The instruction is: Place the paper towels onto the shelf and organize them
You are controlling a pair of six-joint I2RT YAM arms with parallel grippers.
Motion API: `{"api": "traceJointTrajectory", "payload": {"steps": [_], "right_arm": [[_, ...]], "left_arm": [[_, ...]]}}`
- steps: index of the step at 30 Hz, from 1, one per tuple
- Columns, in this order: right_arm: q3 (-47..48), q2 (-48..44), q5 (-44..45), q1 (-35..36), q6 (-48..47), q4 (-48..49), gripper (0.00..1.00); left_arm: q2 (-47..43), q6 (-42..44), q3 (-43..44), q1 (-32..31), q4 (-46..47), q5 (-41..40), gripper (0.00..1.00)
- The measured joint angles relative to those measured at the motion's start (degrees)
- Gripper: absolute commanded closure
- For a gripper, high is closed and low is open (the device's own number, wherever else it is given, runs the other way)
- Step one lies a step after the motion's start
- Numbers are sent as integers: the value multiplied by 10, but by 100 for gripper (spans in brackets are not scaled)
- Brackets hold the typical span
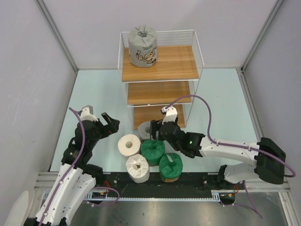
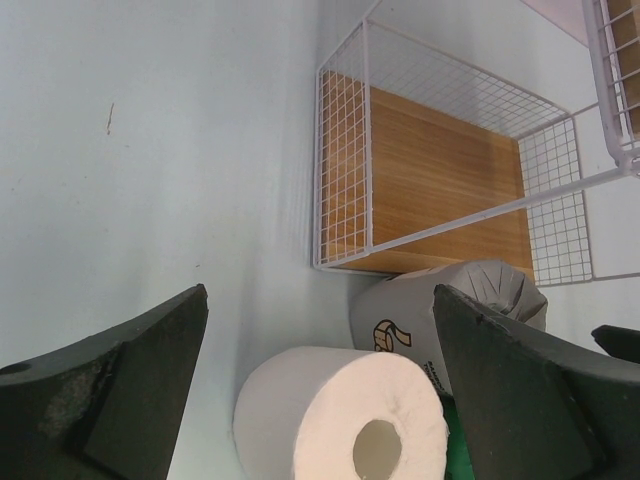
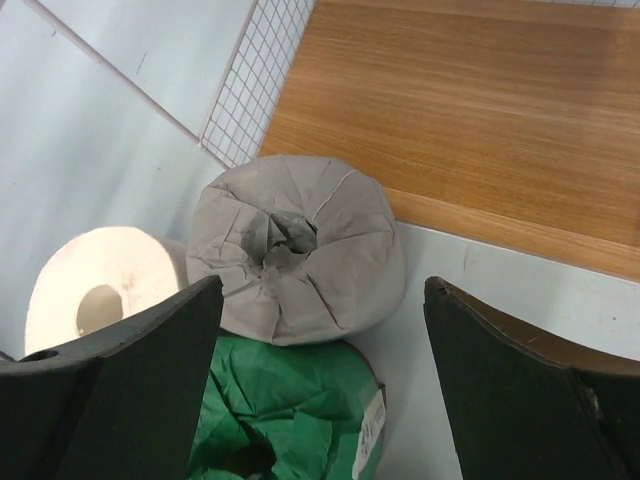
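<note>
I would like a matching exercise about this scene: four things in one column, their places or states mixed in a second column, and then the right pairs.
Column one
1. shelf's top board
2. right gripper
3. left gripper
4. green rolls

Column two
a. open, left of the white rolls
b. on the table, right of the white rolls
c. carries one printed grey roll
d. open over the other grey roll, which is on the table

Pairs: 1-c, 2-d, 3-a, 4-b
</note>
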Motion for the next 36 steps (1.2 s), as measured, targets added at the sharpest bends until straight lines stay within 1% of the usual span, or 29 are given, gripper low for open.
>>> {"api": "traceJointTrajectory", "payload": {"steps": [5,9,26,32,36], "right_arm": [[-6,25,16,-3,22,20,19],[-7,44,28,-8,38,27,24],[-8,107,24,-22,58,56,27],[-7,120,14,-27,61,73,36],[-8,128,6,-30,62,89,49]], "left_arm": [[-5,0,-9,0,1,3,0],[-4,0,-12,0,1,8,0],[-4,0,-20,0,6,15,0],[-1,0,-25,0,10,15,0],[0,0,-28,0,10,15,0]]}}
